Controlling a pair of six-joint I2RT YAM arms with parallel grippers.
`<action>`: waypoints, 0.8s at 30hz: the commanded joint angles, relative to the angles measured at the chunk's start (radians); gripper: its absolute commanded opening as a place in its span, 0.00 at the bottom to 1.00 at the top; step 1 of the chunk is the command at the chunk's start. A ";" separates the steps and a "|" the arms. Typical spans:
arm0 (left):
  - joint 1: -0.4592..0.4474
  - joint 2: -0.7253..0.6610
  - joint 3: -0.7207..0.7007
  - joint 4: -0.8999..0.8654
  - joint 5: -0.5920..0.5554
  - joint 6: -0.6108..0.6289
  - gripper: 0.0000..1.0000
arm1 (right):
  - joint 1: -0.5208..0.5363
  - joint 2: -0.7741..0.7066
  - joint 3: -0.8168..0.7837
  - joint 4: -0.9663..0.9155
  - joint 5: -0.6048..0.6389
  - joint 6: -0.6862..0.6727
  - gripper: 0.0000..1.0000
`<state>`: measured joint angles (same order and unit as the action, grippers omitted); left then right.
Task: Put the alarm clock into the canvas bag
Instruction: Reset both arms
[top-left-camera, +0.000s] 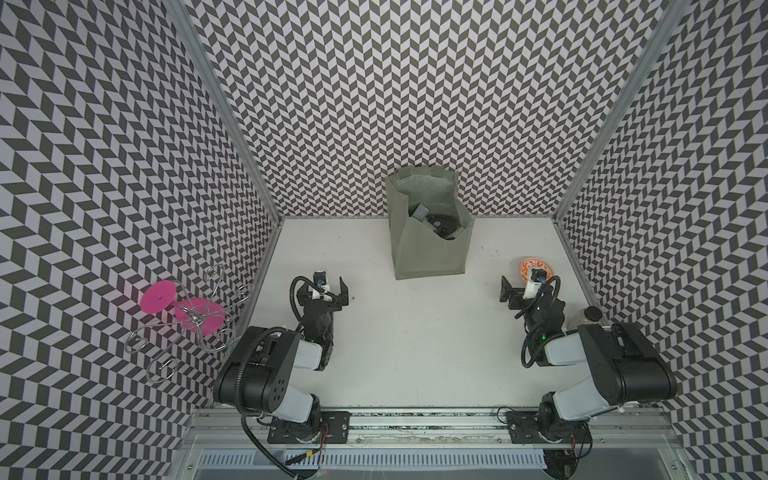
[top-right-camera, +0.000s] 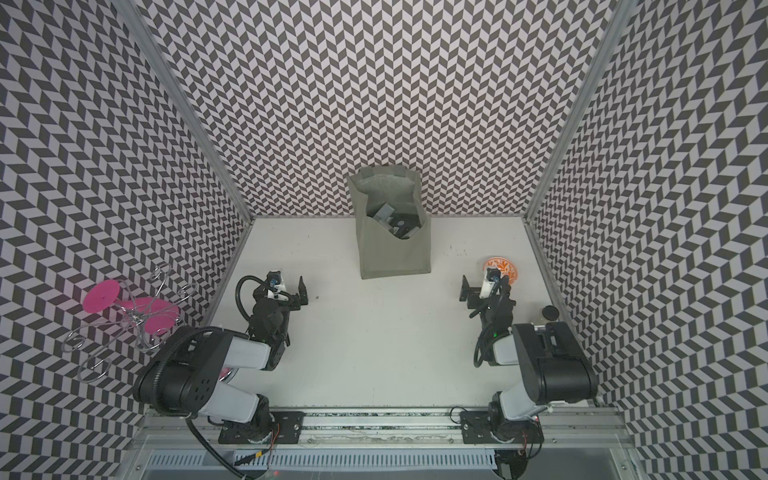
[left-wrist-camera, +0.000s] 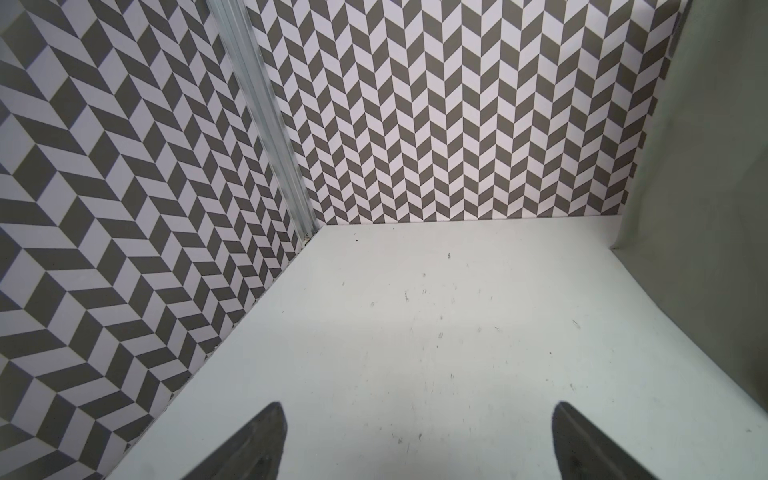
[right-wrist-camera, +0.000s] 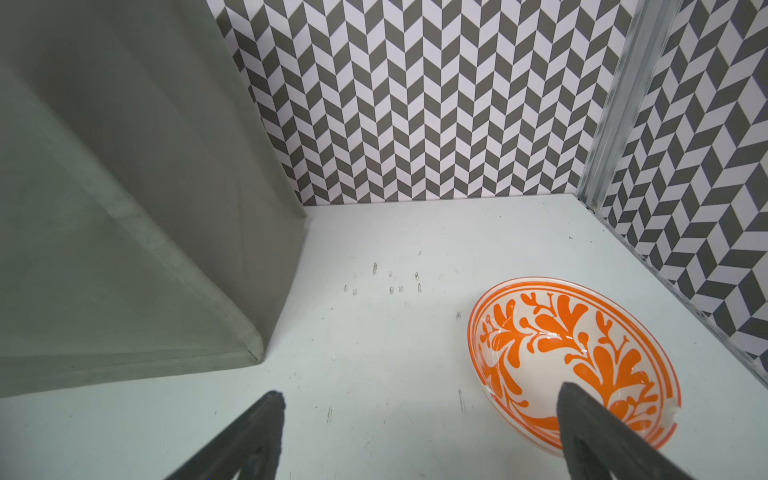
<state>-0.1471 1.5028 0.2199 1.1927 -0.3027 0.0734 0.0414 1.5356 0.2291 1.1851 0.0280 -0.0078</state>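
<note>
Spread wide and empty, the left gripper (left-wrist-camera: 417, 411) is being held over the white tabletop (left-wrist-camera: 415, 332). Only in both top views is the alarm clock (top-left-camera: 440, 227) being shown, lying inside the canvas bag (top-left-camera: 428, 253). In the wrist views only the bag's outer walls are being shown. The right gripper (right-wrist-camera: 419, 395) is being held equally wide, near an orange-patterned bowl (right-wrist-camera: 573, 357).

Grey-and-black arms (top-left-camera: 305, 355); ribbed black cables (top-left-camera: 237, 386); green status light (top-left-camera: 543, 336)

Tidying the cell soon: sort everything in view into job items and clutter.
Job: bag; dark thing inside it, likely the clock.
Clutter: bowl; jar; wire stand with pink discs.
</note>
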 joint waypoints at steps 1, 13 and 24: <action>0.058 0.019 -0.013 0.117 0.097 -0.048 1.00 | -0.005 0.005 0.009 0.116 -0.014 -0.009 0.99; 0.103 0.060 0.017 0.117 0.134 -0.076 0.99 | -0.005 0.009 0.036 0.066 -0.006 -0.011 0.99; 0.103 0.053 0.024 0.089 0.132 -0.078 0.99 | -0.005 0.009 0.037 0.068 -0.007 -0.012 1.00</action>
<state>-0.0475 1.5616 0.2325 1.2591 -0.1833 0.0051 0.0406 1.5387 0.2588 1.2053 0.0261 -0.0082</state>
